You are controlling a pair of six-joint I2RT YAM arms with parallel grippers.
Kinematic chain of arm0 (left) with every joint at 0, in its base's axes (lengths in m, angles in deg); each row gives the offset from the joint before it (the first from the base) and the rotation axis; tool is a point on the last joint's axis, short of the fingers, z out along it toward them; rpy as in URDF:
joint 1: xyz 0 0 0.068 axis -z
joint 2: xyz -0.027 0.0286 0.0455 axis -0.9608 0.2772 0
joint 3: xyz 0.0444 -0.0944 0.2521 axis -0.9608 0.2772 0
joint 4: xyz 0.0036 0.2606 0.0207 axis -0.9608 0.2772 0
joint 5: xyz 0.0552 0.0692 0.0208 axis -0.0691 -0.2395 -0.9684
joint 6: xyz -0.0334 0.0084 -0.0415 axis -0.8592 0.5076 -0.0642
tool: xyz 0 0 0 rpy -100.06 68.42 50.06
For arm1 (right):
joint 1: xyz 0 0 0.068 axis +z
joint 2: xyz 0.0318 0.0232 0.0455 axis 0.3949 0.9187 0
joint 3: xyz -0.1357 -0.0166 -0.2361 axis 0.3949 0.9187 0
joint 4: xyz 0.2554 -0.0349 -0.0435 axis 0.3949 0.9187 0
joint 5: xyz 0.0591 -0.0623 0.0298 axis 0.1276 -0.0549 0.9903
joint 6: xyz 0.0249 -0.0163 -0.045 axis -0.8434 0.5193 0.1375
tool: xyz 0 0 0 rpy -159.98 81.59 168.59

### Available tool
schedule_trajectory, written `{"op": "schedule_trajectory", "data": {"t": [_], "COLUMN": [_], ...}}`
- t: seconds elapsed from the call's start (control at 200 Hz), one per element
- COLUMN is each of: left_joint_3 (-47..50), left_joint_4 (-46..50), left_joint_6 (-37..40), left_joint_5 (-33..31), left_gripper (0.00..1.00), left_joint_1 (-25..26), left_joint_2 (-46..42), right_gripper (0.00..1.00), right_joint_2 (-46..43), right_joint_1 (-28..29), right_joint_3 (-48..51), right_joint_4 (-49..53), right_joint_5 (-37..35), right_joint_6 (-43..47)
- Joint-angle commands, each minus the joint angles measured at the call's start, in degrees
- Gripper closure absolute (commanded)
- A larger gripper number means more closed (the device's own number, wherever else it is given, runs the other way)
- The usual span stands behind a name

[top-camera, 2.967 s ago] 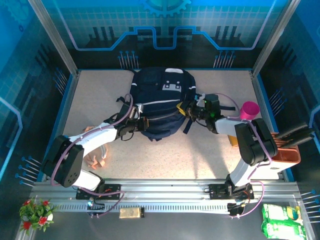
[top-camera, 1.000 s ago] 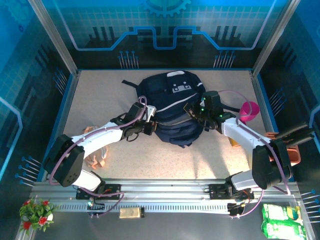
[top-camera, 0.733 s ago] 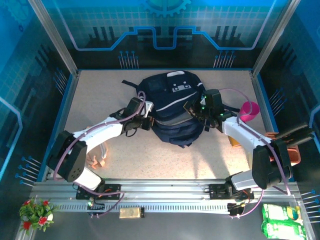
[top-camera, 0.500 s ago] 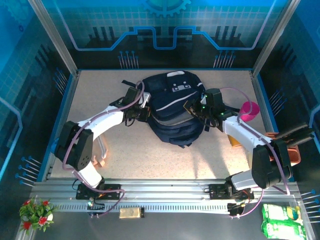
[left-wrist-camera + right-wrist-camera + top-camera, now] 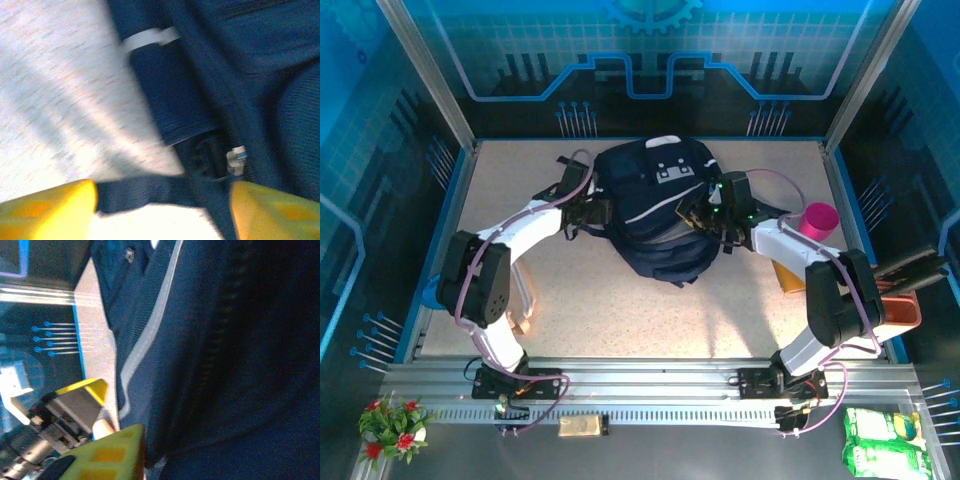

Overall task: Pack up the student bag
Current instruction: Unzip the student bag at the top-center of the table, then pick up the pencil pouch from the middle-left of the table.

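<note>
The student bag (image 5: 655,205), dark navy with thin white stripes and grey-white patches, lies mid-table toward the back. My left gripper (image 5: 592,212) is at the bag's left side. In the left wrist view this gripper (image 5: 160,200) is open, its yellow fingers (image 5: 47,210) far apart, and a dark bag strap (image 5: 145,192) runs loosely across the gap. My right gripper (image 5: 696,212) presses against the bag's right side. In the right wrist view, one yellow finger (image 5: 107,452) sits against the navy fabric (image 5: 225,365). The other finger is hidden by the bag.
A pink cup (image 5: 817,220) stands right of the bag, beside the right arm. An orange holder (image 5: 898,312) sits at the right edge, with a yellowish flat thing (image 5: 786,273) under the right forearm. Pinkish items (image 5: 520,310) lie near the left arm. Metal frame posts border the table.
The bag has shifted toward the back and a little left. My left gripper swung back with it and opened, letting go of the strap. The right gripper followed the bag.
</note>
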Motion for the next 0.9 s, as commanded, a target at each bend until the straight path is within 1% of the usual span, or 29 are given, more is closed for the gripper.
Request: {"op": "schedule_trajectory", "data": {"t": [0.0,0.03,0.12,0.195,0.265,0.305,0.365,0.47,0.585,0.655,0.77,0.81,0.865,0.895], "left_joint_3": [5.2,6.8,11.0,14.3,16.6,17.5,18.7,19.8,19.7,19.6,19.0,18.8,18.2,17.7], "left_joint_4": [5.8,6.3,7.8,8.1,8.1,8.2,8.7,9.4,10.9,11.4,13.1,13.1,13.0,13.0], "left_joint_6": [-8.2,-9.3,-12.6,-14.4,-15.5,-15.8,-16.7,-17.5,-17.5,-17.7,-19.4,-19.2,-18.8,-18.4], "left_joint_5": [-8.7,-8.7,-8.3,-7.5,-7.7,-8.1,-8.6,-8.0,-3.8,-3.8,-7.1,-7.2,-7.2,-7.0], "left_gripper": [0.12,0.09,0.04,0.01,0.01,0.01,0.01,0.01,0.01,0.01,0.01,0.01,0.03,0.06], "left_joint_1": [-4.2,-5.4,-9.2,-11.8,-13.6,-14.4,-15.8,-18.3,-21.5,-22.5,-23.7,-24.0,-24.3,-24.3], "left_joint_2": [-7.5,-9.2,-14.0,-17.6,-20.1,-21.0,-21.6,-21.5,-19.0,-17.1,-13.8,-12.5,-10.6,-9.6], "right_gripper": [0.57,0.52,0.34,0.25,0.17,0.09,0.00,0.00,0.00,0.00,0.00,0.00,0.00,0.00], "right_joint_2": [0.4,0.0,-2.5,-5.5,-8.3,-9.6,-11.3,-13.0,-14.4,-14.6,-14.3,-13.9,-13.4,-13.0], "right_joint_1": [-0.2,-0.4,-0.9,-1.3,-2.3,-2.8,-3.4,-4.0,-3.9,-3.8,-3.7,-3.7,-3.7,-3.7], "right_joint_3": [-2.0,-2.0,-1.7,-0.7,0.8,1.4,1.8,1.8,2.2,2.7,3.7,3.9,4.0,4.1], "right_joint_4": [3.0,4.5,8.5,10.7,11.5,12.2,13.5,15.4,16.7,15.6,13.2,12.7,12.2,12.0], "right_joint_5": [-0.1,-1.2,-5.0,-8.4,-10.7,-12.0,-13.6,-16.1,-19.2,-19.0,-17.3,-16.7,-16.0,-15.4], "right_joint_6": [4.9,5.8,8.8,10.3,11.5,12.2,13.5,15.0,14.3,13.9,12.9,12.7,12.5,12.4]}}
